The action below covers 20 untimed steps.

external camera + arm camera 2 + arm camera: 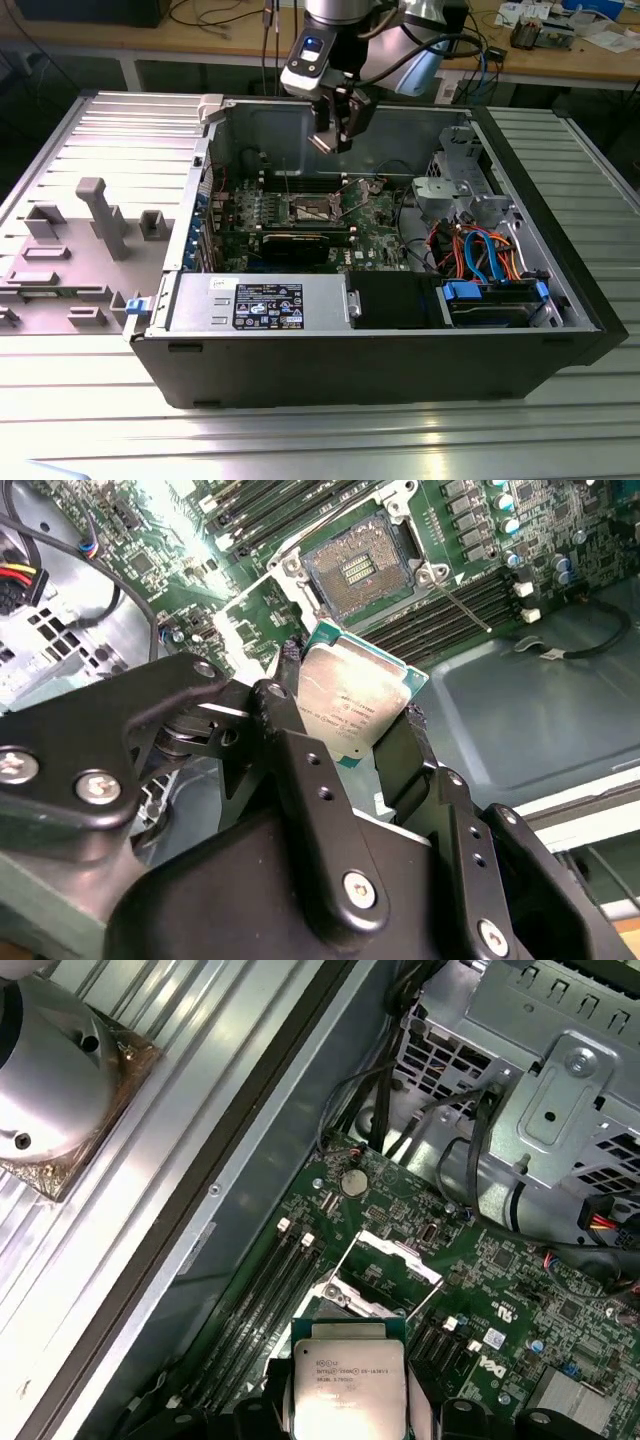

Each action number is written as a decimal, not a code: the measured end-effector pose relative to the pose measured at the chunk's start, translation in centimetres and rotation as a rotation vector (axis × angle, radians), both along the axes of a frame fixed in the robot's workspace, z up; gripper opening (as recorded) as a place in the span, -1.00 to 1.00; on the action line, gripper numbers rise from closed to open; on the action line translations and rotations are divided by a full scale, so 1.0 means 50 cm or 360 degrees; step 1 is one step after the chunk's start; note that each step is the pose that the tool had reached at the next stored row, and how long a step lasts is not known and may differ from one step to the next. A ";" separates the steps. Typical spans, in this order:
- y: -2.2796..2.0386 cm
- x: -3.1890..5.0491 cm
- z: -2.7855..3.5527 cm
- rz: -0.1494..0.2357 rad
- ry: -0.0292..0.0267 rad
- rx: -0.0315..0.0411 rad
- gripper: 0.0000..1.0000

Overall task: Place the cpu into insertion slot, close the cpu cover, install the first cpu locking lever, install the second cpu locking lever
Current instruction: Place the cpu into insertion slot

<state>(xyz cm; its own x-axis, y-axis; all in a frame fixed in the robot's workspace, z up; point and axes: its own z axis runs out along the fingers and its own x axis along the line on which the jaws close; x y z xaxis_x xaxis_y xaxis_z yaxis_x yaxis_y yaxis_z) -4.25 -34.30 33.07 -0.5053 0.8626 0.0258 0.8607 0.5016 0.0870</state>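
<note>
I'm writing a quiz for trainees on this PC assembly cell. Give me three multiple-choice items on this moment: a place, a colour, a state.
1. Where is the cpu? A in the insertion slot; B gripped by the end effector above the motherboard; C on the table outside.
2. What colour is the cpu's top? A red; B black; C dull silver.
3. The insertion slot is: A empty; B filled; C covered.
Answers: 1 B, the chip sits clamped over the board; 2 C, its lid is silvery metal; 3 A, the bare contact field shows.
</note>
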 end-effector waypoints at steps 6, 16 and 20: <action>0.0000 0.000 -0.009 -0.0126 0.00094 0.0000 0.08; 0.0000 0.000 -0.009 -0.0154 0.00105 0.0000 0.08; 0.0000 0.000 -0.010 -0.0167 0.00105 0.0000 0.08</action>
<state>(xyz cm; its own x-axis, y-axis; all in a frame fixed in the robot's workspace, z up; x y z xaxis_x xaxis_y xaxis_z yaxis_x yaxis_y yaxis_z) -4.25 -34.30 32.60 -0.4120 0.9107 0.0290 0.9091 0.4086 0.0812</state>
